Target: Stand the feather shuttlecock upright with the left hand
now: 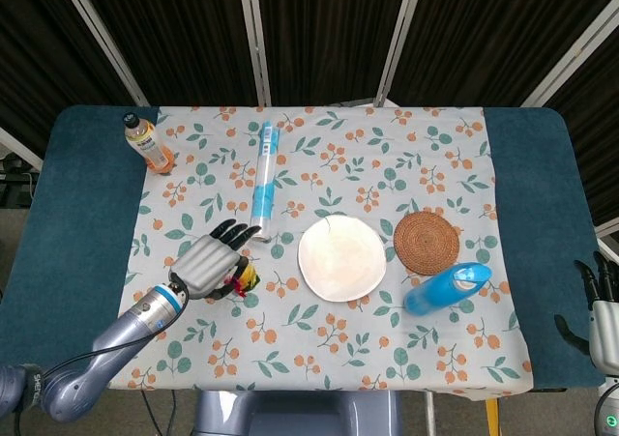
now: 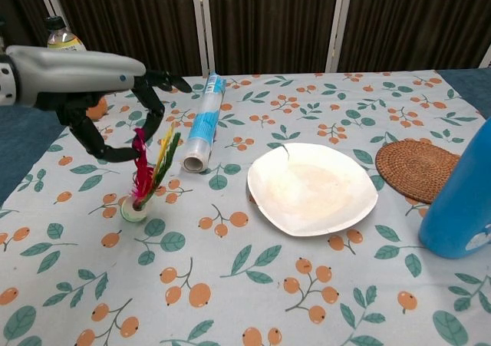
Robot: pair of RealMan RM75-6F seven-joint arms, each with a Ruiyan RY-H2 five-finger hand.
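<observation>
Left hand (image 2: 92, 85) holds the feather shuttlecock (image 2: 144, 179) by its feathers between thumb and fingers, still tilted, at about eight o'clock on the floral cloth (image 1: 387, 146). Right hand (image 1: 602, 310) rests off the table's four o'clock edge; whether it is spread or curled cannot be told. Blue table (image 1: 73, 204) margins flank the cloth at three and nine o'clock. Dark curtains (image 2: 268, 24) close the far side. Bare cloth lies along the six o'clock edge.
</observation>
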